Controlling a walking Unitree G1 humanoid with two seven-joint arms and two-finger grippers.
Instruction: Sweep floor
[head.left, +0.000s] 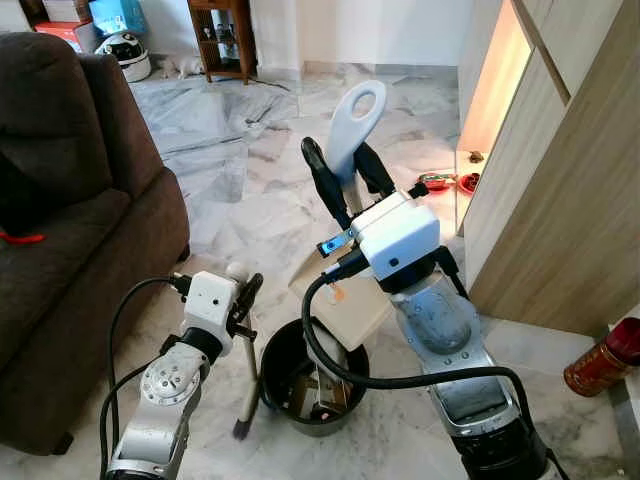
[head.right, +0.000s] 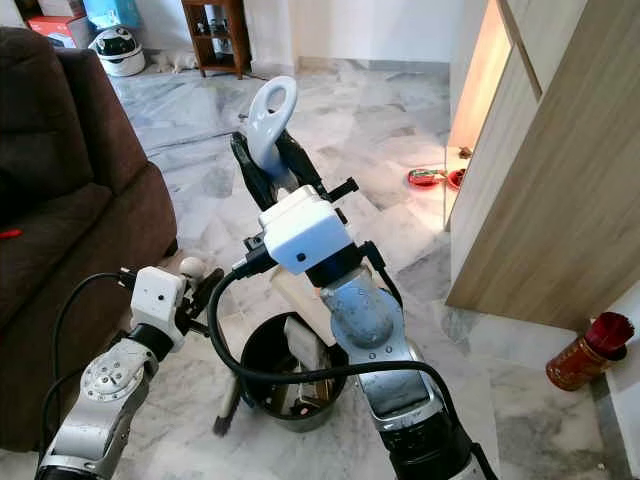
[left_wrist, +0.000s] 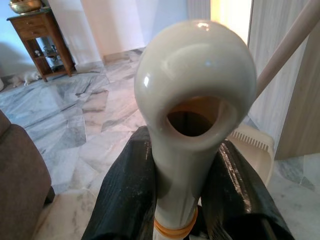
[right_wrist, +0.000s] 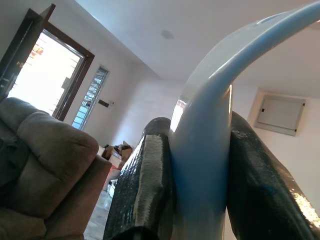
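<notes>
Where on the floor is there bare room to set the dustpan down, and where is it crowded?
Bare marble floor stretches ahead between the brown sofa and the wooden cabinet. It is crowded near the robot: the black bin, the broom in the left gripper and the dustpan in the right gripper.

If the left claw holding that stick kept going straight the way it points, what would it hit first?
Hard to judge depth, but the left gripper, shut on the broom handle, points across open marble floor; the cream dustpan sits just beside that line.

Silver arms, white wrist housings, looping black cables, black textured jaws, small blue tab
</notes>
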